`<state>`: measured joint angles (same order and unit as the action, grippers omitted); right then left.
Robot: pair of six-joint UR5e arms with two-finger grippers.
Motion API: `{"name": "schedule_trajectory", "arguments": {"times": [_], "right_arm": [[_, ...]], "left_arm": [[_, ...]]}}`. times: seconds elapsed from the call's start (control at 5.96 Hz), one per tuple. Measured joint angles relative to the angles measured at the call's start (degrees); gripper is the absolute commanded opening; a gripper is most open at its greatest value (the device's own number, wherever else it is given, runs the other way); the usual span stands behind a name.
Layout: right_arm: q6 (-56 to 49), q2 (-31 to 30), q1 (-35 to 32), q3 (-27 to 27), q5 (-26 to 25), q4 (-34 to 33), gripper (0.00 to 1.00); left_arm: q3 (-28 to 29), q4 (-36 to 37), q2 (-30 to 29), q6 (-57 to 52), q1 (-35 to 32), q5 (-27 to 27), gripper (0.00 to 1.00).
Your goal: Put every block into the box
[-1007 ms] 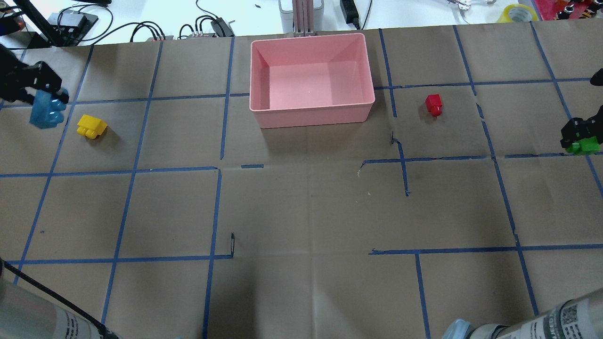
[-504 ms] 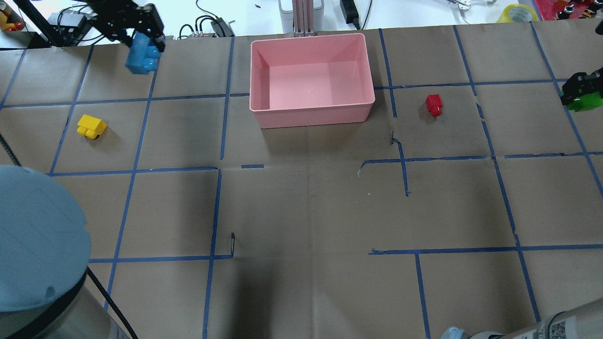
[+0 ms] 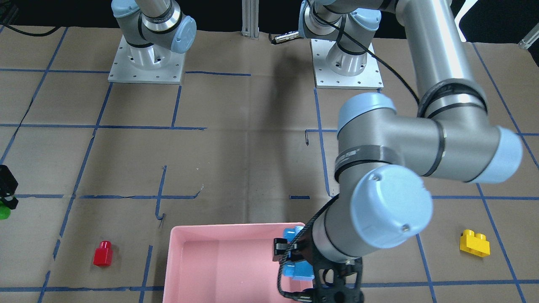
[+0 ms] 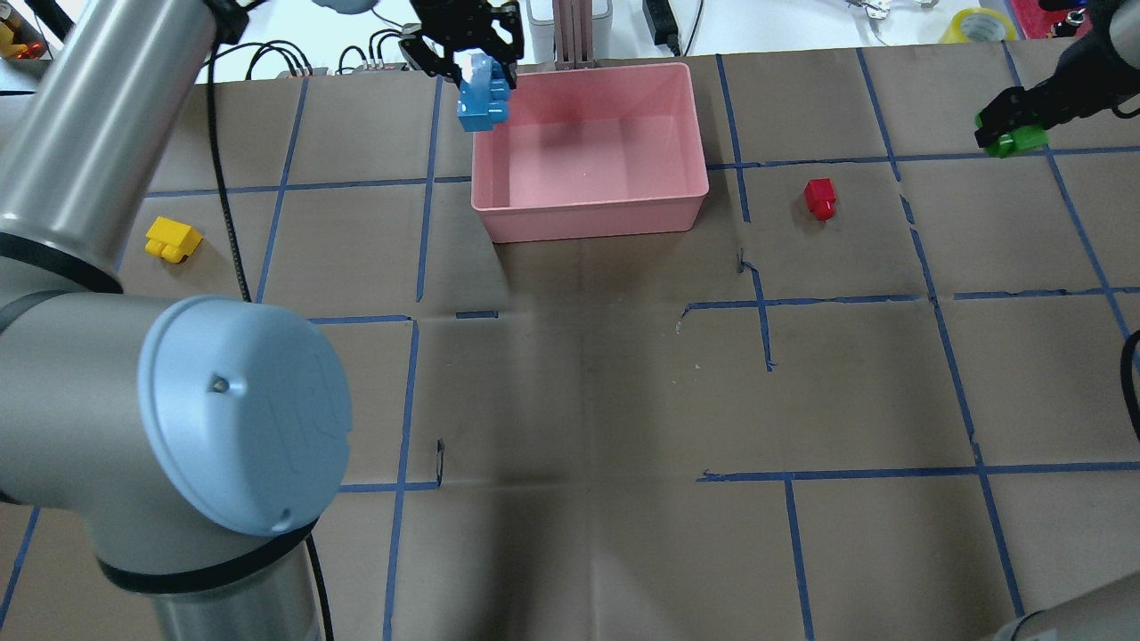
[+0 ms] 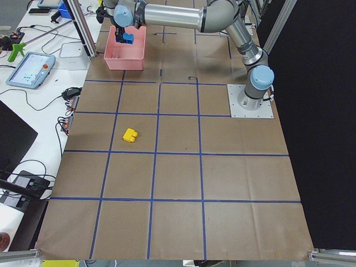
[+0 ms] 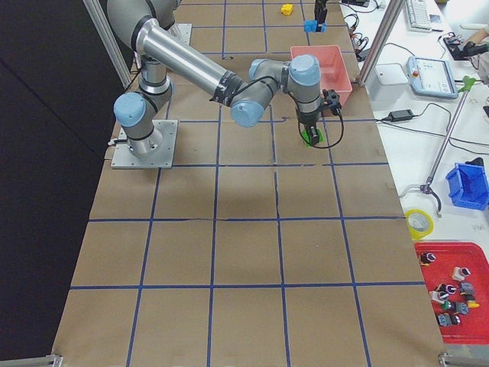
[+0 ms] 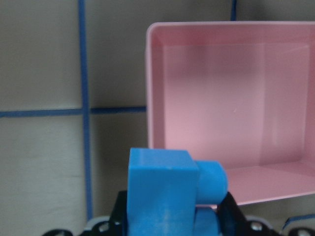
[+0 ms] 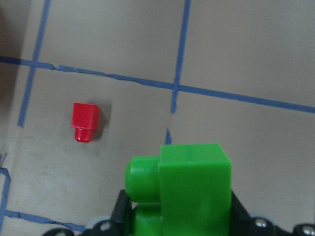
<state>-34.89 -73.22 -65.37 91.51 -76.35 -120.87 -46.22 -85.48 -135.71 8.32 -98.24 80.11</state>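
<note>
Pink box (image 4: 588, 212) upper centre of overhead view. Left gripper (image 4: 476, 64) pinches blue block (image 4: 484, 96) above box's upper-left corner. Right gripper (image 4: 1003, 130), upper right, pinches green block (image 4: 1022, 139). Yellow block (image 4: 173, 239) mid-left on table; red block (image 4: 820, 197) right of box.

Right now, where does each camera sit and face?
Front: across table, facing bases; left arm over box.
Overhead: behind robot, forward; left arm.
Left side: table's left end; left arm.
Right side: right end; right arm.
Left wrist: downward, left hand, blue block, box.
Right wrist: downward, right hand, green block, red block.
Front, overhead share red block.
</note>
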Motion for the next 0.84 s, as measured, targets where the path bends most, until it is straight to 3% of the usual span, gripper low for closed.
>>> {"name": "schedule_trajectory", "arguments": {"times": [0.17,0.34,0.5,0.84], "right_arm": [[0.13,0.65,-2.08,-0.24,6.16,-0.36,0.02],[0.44,1.93,-4.81,-1.19,11.15,-0.58,0.03],[0.71,3.92,-8.41,-3.4,13.73,-0.4,0.03],[3.71,6.49,-13.54,-7.92,15.0,-0.03,0.04]], "left_arm": [[0.14,3.8,-3.44,1.14,-1.24,0.95,0.15],[-0.3,5.61,-5.1,1.24,-1.79,2.41,0.7],[-1.36,6.58,-5.34,1.49,-2.05,3.93,0.99],[-2.73,8.55,-3.77,2.21,-2.49,5.69,0.99]]}}
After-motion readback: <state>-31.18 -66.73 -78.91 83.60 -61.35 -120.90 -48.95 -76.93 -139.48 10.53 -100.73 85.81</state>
